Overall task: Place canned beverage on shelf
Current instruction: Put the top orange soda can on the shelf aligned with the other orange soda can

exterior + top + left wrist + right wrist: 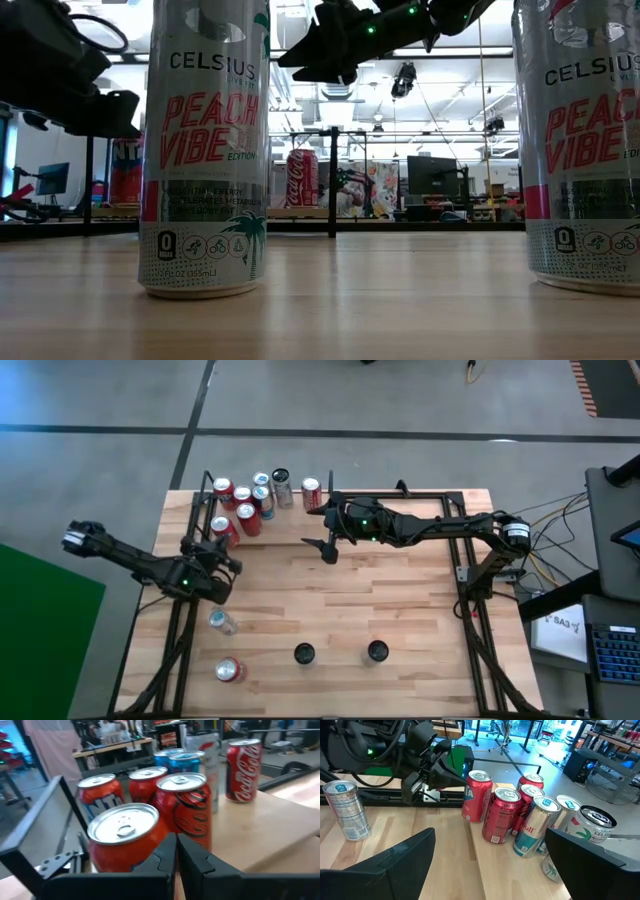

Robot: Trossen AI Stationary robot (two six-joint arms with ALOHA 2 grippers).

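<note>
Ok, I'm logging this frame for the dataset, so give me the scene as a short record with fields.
surface: wooden table
can cluster: about eight cans standing together at the far left corner
near edge: two upright Celsius cans
near left: a silver can and a red can
left gripper: shut, empty, just short of the cluster
right gripper: open, empty, above the table beside the cluster

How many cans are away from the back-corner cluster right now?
4: a silver can and a red can near the left front edge, and two tall Celsius cans mid-front. None seems hidden.
</note>
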